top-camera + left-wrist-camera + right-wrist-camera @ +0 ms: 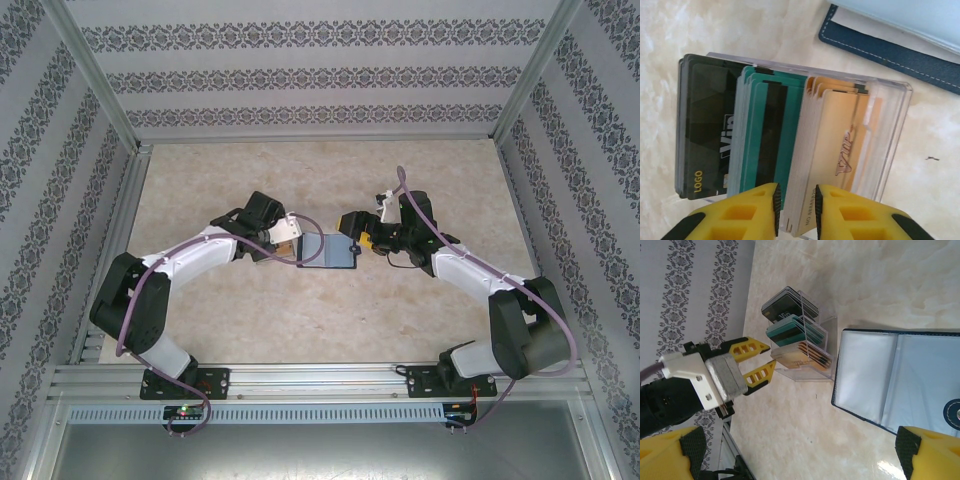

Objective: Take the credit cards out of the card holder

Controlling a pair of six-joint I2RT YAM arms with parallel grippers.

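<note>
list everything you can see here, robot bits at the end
credit cards: three stacks, dark grey, teal and tan, standing side by side in the clear stand
clear stand: one, see-through, on the table beside the card holder
card holder: one, dark navy with pale stitching, lying open flat mid-table
table: one, beige marbled
walls: three, grey patterned stripes, around the table
metal frame: silver rails, along the near edge and up the corners
left arm, right arm: white and black, bolted at the near edge
left pincer: yellow fingers, slightly apart, at the stand's edge by the tan stack
right pincer: yellow fingers, wide open, above the card holder
</note>
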